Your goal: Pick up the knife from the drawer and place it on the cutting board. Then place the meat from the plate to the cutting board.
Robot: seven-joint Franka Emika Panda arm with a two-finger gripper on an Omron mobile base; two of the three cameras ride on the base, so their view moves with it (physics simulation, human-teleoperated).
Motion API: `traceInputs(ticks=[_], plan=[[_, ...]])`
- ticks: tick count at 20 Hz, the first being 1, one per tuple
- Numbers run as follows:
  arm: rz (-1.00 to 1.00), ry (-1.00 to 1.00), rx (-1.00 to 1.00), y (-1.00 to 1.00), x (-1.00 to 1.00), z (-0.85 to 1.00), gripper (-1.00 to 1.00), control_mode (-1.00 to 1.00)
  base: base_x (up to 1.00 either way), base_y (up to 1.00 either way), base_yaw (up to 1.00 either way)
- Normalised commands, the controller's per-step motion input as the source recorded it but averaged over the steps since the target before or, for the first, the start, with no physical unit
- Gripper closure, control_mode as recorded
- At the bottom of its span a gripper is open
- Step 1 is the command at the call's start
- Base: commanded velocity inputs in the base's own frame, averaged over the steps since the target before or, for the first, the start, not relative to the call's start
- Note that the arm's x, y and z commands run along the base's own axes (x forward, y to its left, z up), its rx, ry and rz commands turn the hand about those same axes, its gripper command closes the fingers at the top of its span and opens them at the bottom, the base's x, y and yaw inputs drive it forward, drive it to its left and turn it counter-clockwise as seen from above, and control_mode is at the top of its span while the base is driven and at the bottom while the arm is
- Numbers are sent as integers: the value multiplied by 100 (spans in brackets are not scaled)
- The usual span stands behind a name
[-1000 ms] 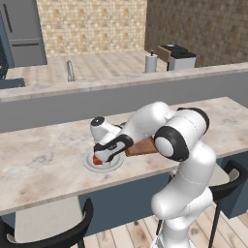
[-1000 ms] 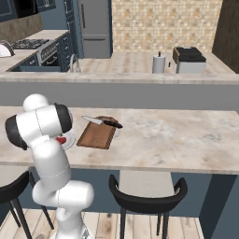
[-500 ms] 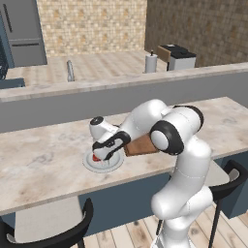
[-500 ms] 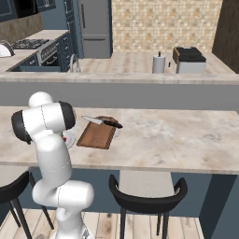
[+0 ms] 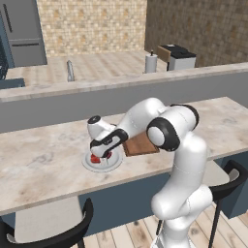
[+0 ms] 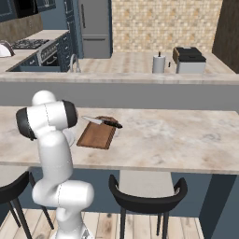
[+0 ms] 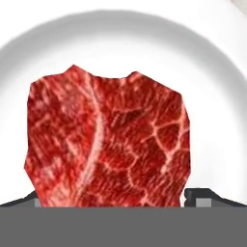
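The red meat [image 7: 108, 144] lies flat on the round light plate [image 7: 120, 43]. My gripper [image 7: 116, 200] is open and low over it, one fingertip on each side of the steak. From the left base view, the gripper [image 5: 100, 154] hangs down onto the plate [image 5: 114, 165] and the meat [image 5: 95, 159] near the counter's front edge. Just right of the plate lies the reddish-brown cutting board [image 5: 141, 144], partly behind my arm. The knife [image 6: 101, 122] rests across the far end of the cutting board [image 6: 97, 134]. The drawer is out of view.
A raised grey ledge [image 5: 121, 97] runs behind the marble counter [image 5: 38, 164]. Dark stools [image 6: 144, 196] stand under the counter's front edge. On the back counter stand a paper towel roll [image 6: 158, 64] and a toaster [image 6: 189, 59].
The hand has moved slightly left over the plate and the elbow has shifted a little. The jaws have stayed wide open. The meat, knife and board have not moved.
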Motion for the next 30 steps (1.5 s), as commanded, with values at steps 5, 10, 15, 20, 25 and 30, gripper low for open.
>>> traceInputs(ticks=[5,10,15,20,25,30], plan=[[3,3,0,15,1,-29,100,-100,0,0,0],[2,1,0,15,0,-26,100,-100,0,0,0],[3,0,0,5,0,-16,100,-100,0,0,0],[1,-2,2,-5,-11,3,100,-100,0,0,0],[0,-10,7,-34,-34,33,100,-100,0,0,0],[-4,-8,9,-48,-8,47,100,-100,0,0,0]])
